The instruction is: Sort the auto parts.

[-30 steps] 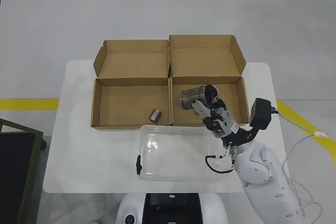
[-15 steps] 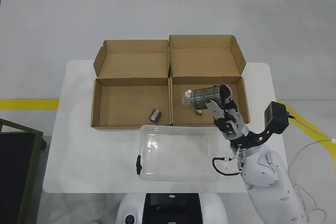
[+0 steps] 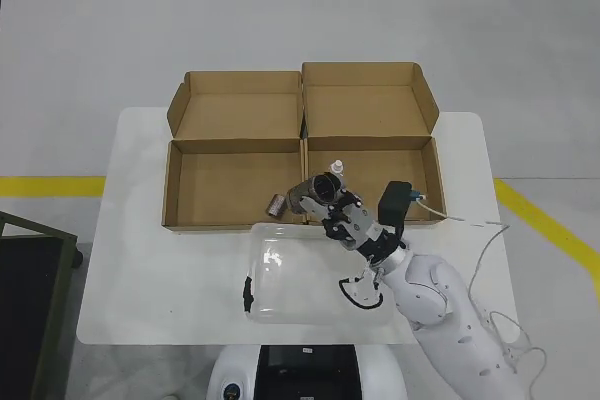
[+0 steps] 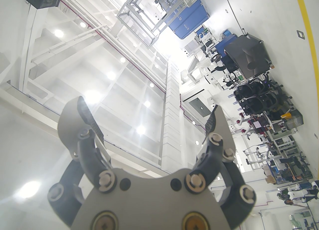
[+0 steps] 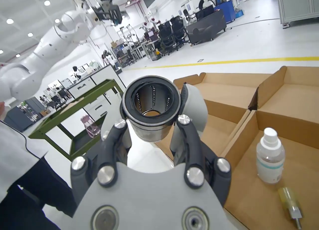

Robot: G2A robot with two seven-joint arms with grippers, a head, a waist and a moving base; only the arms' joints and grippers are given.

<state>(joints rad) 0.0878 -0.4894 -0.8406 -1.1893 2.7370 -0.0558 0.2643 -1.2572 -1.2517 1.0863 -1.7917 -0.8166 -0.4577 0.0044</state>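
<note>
The hollow steel bearing sleeve (image 3: pixel 308 193), black-rimmed at its open end, is grasped by the right gripper (image 3: pixel 322 196), whose fingers are clenched on either side of its barrel. In the top view it sits at the centre of the frame, over the shared wall of the two open brown cardboard boxes, near their lower edge. Its long axis runs roughly left to right, slightly tilted, with the ringed end up and to the right. In the right wrist view the bearing sleeve (image 5: pixel 151 106) points its open bore straight back between the fingers of the right gripper (image 5: pixel 155 126).

Just left of it, a small brown cylinder (image 3: pixel 276 204) lies on the floor of the left box (image 3: pixel 220 190). A small white spray bottle (image 3: pixel 334 167) stands upright in the right box (image 3: pixel 405 180), just above the sleeve. Beside the bottle, at the lower right of the right wrist view, lies a short yellow-and-metal fitting (image 5: pixel 290 202).

A clear plastic bin (image 3: pixel 290 290) sits below the boxes on the white table (image 3: pixel 150 260).

The left gripper (image 4: pixel 148 109) is released, its fingers spread wide.
</note>
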